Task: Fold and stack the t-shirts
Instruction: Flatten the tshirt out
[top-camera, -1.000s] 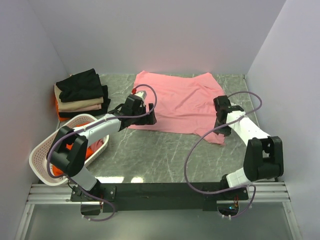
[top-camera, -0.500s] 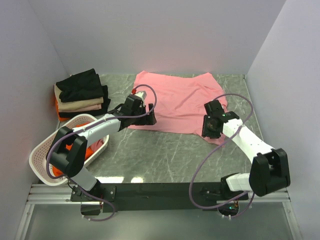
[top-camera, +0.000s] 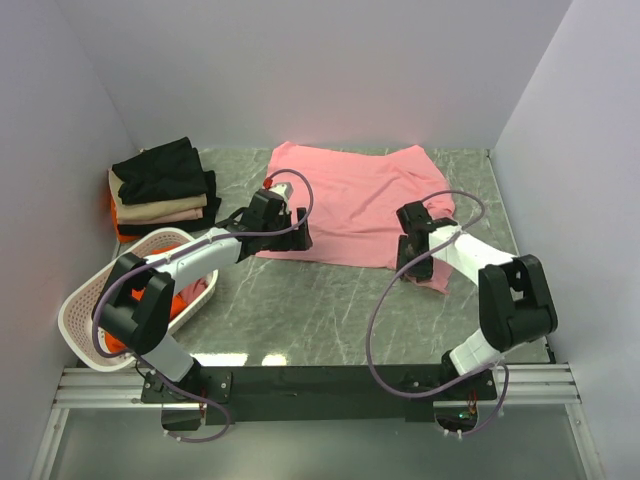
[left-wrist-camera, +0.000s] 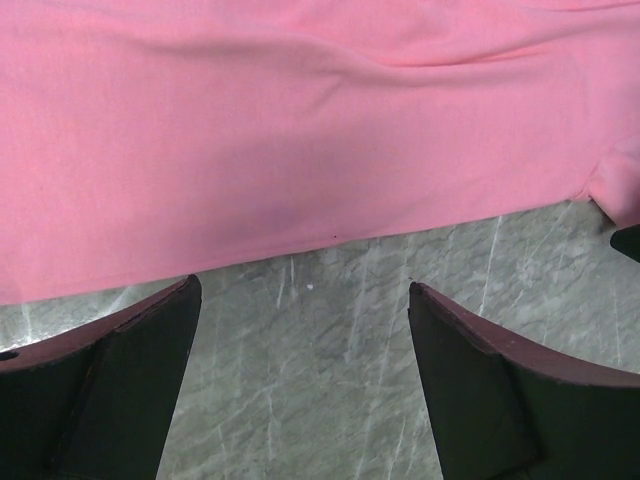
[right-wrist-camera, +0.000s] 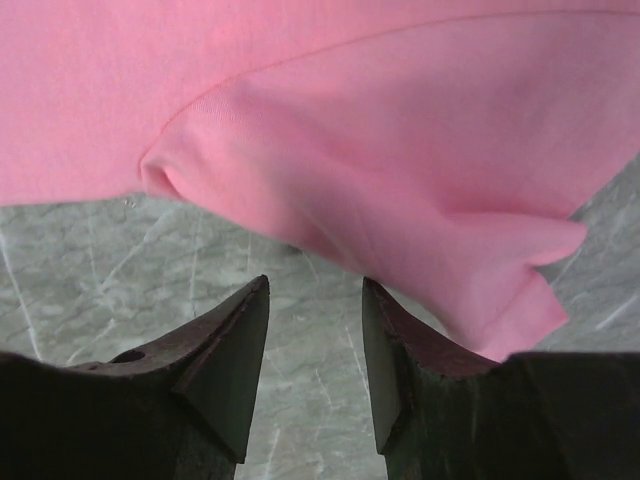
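Pink t-shirt (top-camera: 350, 200) has its near hem at 12 o'clock from left gripper (left-wrist-camera: 302, 292) and right gripper (right-wrist-camera: 316, 285). Both stand parted, empty.

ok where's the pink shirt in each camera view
top external: pink shirt spread mid-table, toward the back.
left wrist: fills the upper half.
right wrist: fills the top, sleeve drooping right.
shared landmark: its near hem against the marble table.
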